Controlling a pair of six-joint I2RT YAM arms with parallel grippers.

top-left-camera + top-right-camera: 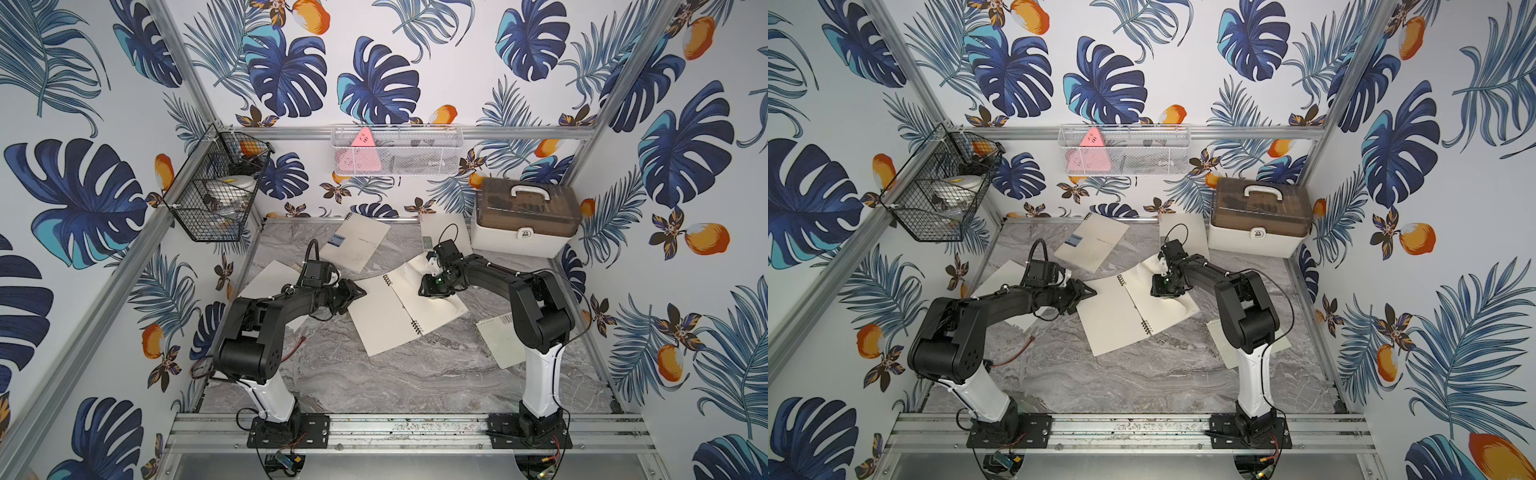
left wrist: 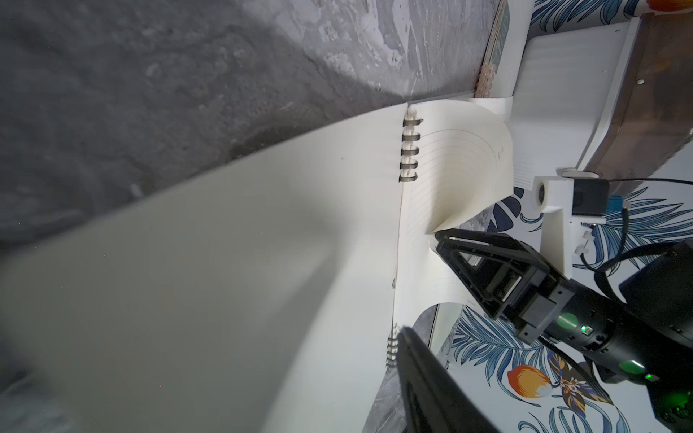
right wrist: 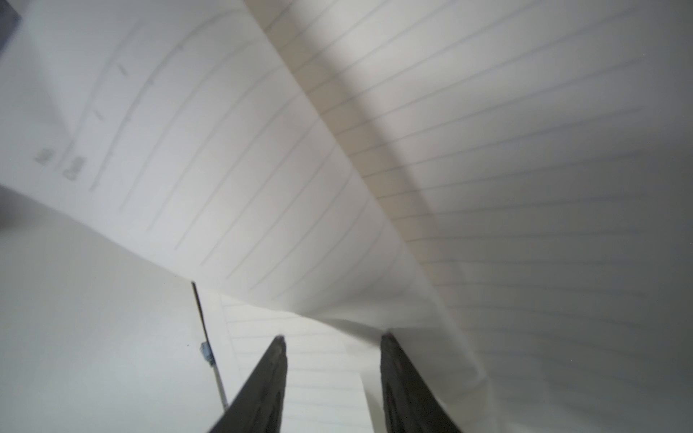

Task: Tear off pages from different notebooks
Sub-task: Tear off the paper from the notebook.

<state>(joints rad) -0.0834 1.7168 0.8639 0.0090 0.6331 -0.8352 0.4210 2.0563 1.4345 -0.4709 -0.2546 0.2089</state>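
— Right wrist view, fingers first: how wide?
— Parted. On the right gripper (image 3: 333, 337), a bare gap between the tips and nothing pinched. Both tips down at the foot of the curled page (image 3: 262, 168).
— And the left gripper (image 1: 358, 293)?
— Parked at the outer edge of the opposite leaf of the open notebook (image 1: 386, 328). Only one finger (image 2: 431, 375) visible in the left wrist view, but the gripper is part open, not clamped.
— Lie of the book?
— Middle of the bench (image 1: 374, 386), laid flat open. Spiral binding (image 2: 410, 150) running from the far edge toward the near edge, slanting to the right arm's side. Curled page on the right arm's side of that spine, apparently on the rings.
— Nearer arm?
— Right, directly over the page, with the binding off toward the left gripper. Probably calls for a pull away from the spine, across its long axis, with the other leaf pinned.
— Elsewhere?
— Blue-labelled notebook (image 1: 359, 245) closed toward the far edge, another notebook (image 1: 440, 226) beside the white box (image 1: 525, 241), a small spiral notebook near the right edge.
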